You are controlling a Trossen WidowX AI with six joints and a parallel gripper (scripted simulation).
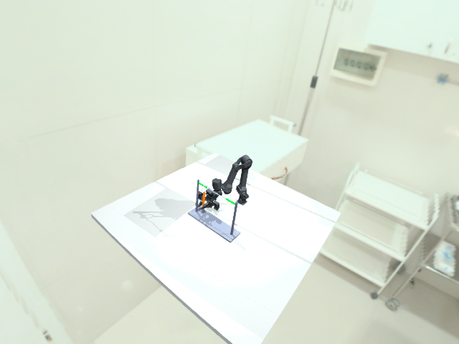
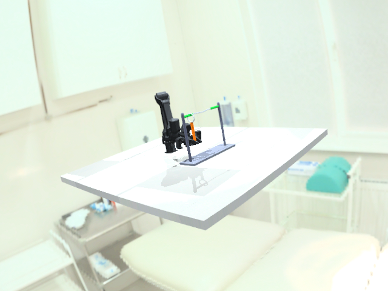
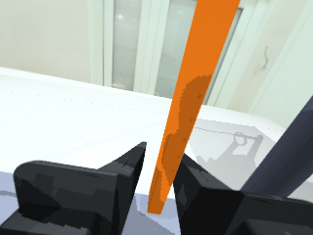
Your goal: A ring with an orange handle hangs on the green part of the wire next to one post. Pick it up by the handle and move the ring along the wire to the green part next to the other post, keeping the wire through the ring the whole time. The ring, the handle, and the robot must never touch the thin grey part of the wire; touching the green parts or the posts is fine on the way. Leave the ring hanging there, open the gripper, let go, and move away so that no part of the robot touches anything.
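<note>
The ring [image 2: 194,117] hangs around the wire at the green part [image 1: 202,184] [image 2: 187,116] beside one post [image 1: 197,196] [image 2: 186,137] [image 3: 289,152]. Its orange handle [image 1: 204,198] [image 2: 193,130] [image 3: 188,98] points down, slightly tilted in the exterior view. My gripper [image 3: 158,148] has the lower handle between its partly closed fingers. In the wrist view the handle is close to or against the right finger, and a gap shows at the left finger, so it looks open. The other green part [image 1: 231,201] [image 2: 214,107] is at the far post [image 1: 234,218] [image 2: 222,125]. The ring's contact with the wire is too small to tell.
The thin grey wire [image 2: 202,111] runs between the green parts, above the gripper. The base plate [image 1: 219,226] [image 2: 210,154] lies under the wire on the white table [image 1: 259,266] [image 2: 266,150]. The near post stands close to the right finger in the wrist view.
</note>
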